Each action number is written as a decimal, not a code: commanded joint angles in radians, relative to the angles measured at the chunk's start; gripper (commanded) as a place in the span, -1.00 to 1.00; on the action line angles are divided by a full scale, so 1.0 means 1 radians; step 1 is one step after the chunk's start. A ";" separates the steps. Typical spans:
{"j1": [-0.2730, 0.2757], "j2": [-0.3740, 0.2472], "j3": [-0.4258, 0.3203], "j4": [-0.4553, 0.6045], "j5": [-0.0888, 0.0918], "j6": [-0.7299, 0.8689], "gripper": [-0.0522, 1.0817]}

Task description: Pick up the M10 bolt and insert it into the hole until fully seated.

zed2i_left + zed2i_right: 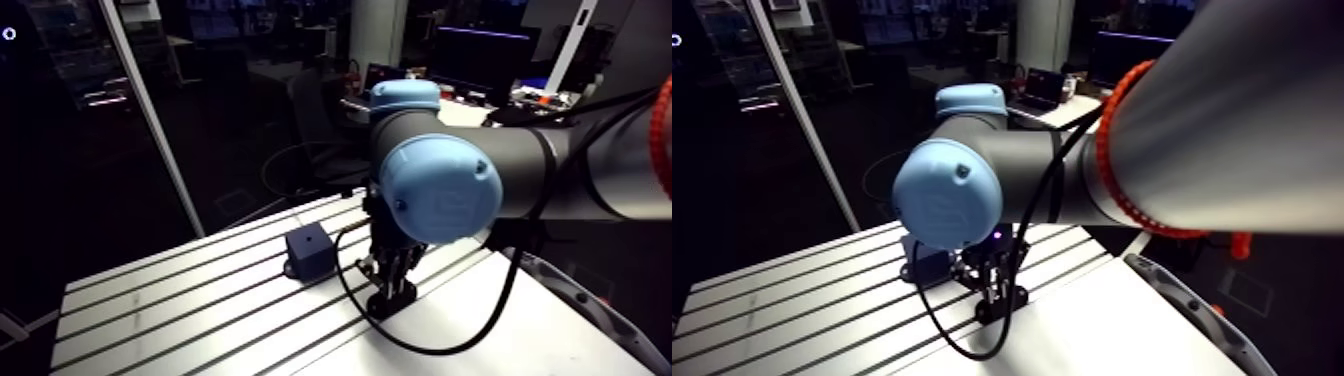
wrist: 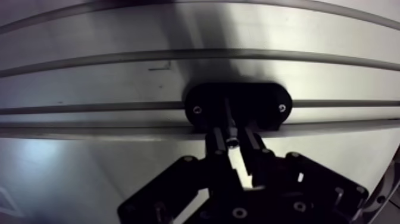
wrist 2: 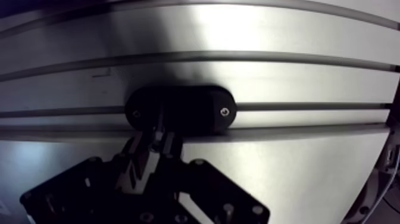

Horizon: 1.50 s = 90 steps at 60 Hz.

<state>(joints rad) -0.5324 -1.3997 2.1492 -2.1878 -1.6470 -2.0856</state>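
Gripper (image 2: pixel 231 140) pinched the bolt (image 2: pixel 228 122) near its head, shaft aimed straight down at the black oval holder (image 2: pixel 268 98) on the table (image 2: pixel 89 77), probably to keep it upright for inserting, presumably into the blue block (image 1: pixel 308 254) nearby.

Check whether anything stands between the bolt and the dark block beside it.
A black cable does. The tool grips the bolt at the black holder. In the arm view, the cable hangs between it and the block.
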 commanded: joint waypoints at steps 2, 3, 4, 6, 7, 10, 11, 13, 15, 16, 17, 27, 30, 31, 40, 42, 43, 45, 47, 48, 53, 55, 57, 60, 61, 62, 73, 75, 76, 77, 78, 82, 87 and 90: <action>0.000 0.000 -0.002 0.002 0.003 0.000 0.45; 0.000 0.000 -0.002 0.002 0.003 0.000 0.45; 0.000 0.000 -0.004 0.002 0.003 -0.001 0.46; 0.000 0.000 -0.004 0.002 0.003 -0.001 0.47; 0.000 0.000 -0.004 0.002 0.003 -0.001 0.47; 0.000 0.000 -0.004 0.002 0.005 -0.002 0.47; 0.000 0.000 -0.004 0.002 0.005 -0.002 0.47; 0.000 0.000 -0.004 0.002 0.006 -0.002 0.49; 0.000 0.000 -0.004 0.002 0.006 -0.002 0.49; 0.000 0.000 -0.006 0.002 0.006 0.000 0.50; 0.000 -0.001 -0.008 0.002 0.008 0.000 0.52; 0.001 -0.004 -0.024 0.010 0.009 0.002 0.57; 0.002 -0.006 -0.034 0.018 0.010 0.002 0.59; 0.002 -0.006 -0.034 0.018 0.010 0.002 0.59; 0.003 -0.018 -0.087 0.085 0.011 0.010 0.65; 0.004 -0.020 -0.096 0.100 0.011 0.013 0.66; 0.005 -0.021 -0.106 0.115 0.012 0.016 0.68; 0.006 -0.024 -0.128 0.144 0.014 0.022 0.70; 0.006 -0.024 -0.128 0.144 0.014 0.022 0.70; 0.006 -0.027 -0.137 0.161 0.015 0.024 0.72; 0.008 -0.035 -0.168 0.202 0.016 0.036 0.76; 0.010 -0.035 -0.177 0.210 0.016 0.039 0.77; 0.013 -0.035 -0.188 0.216 0.014 0.044 0.80; 0.018 -0.041 -0.209 0.232 0.014 0.050 0.85; 0.018 -0.041 -0.209 0.232 0.014 0.050 0.85; 0.018 -0.041 -0.221 0.247 0.014 0.054 0.87; 0.037 -0.027 -0.296 0.321 0.014 0.084 0.92; 0.046 -0.021 -0.311 0.340 0.014 0.091 0.95; 0.056 -0.012 -0.329 0.360 0.014 0.101 0.97; 0.056 -0.012 -0.329 0.360 0.014 0.101 0.97; 0.056 -0.012 -0.329 0.360 0.014 0.101 0.97; 0.090 0.011 -0.377 0.417 0.014 0.126 0.99; 0.109 0.031 -0.406 0.445 0.014 0.132 0.99; 0.120 0.049 -0.434 0.469 0.014 0.140 0.99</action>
<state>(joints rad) -0.4633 -1.4005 1.8084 -1.8128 -1.6327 -1.9787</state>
